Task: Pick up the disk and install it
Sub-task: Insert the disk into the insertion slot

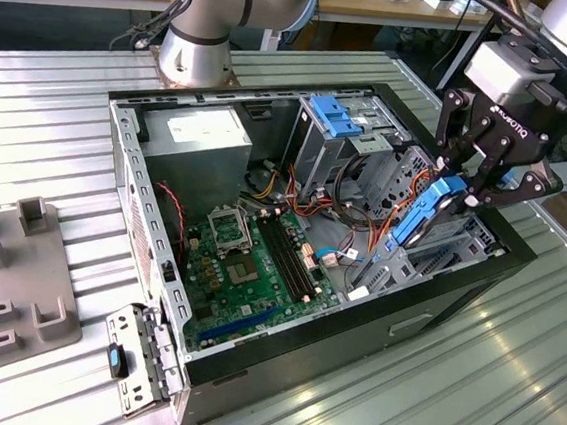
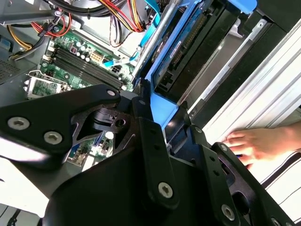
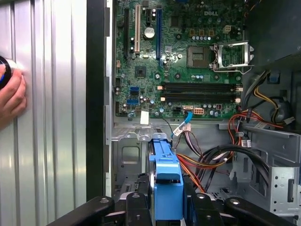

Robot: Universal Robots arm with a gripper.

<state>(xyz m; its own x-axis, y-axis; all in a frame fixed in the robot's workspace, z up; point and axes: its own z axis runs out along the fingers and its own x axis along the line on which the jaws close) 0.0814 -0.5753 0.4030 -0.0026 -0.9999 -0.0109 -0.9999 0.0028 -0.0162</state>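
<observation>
The gripper [image 1: 458, 192] hangs over the case [image 1: 457, 290], at the corner on the exterior view's right. Its fingers are clamped on the disk [image 1: 426, 214], one on each side of the blue bracket. The disk stands on edge and tilted, its upper end between the fingers and its lower end down among the metal bays inside the case. I cannot tell whether it touches or sits in a bay. In the first wrist view the gripper [image 3: 167, 200] pinches the disk [image 3: 165, 162] by its narrow blue edge. In the second wrist view the disk [image 2: 188, 52] shows its dark underside beyond the gripper [image 2: 162, 113]. The motherboard [image 1: 254, 260] lies flat on the floor of the case, with orange and red cables [image 1: 310, 200] running between it and the bays. The grey power supply [image 1: 206, 130] sits in the case corner nearest the arm's base [image 1: 193, 53], which stands just outside the case. A person's hand [image 3: 10, 96] rests on the ribbed table [image 1: 51, 120] outside the case wall, apart from it. The second wrist view shows that hand [image 2: 256, 141] too.
</observation>
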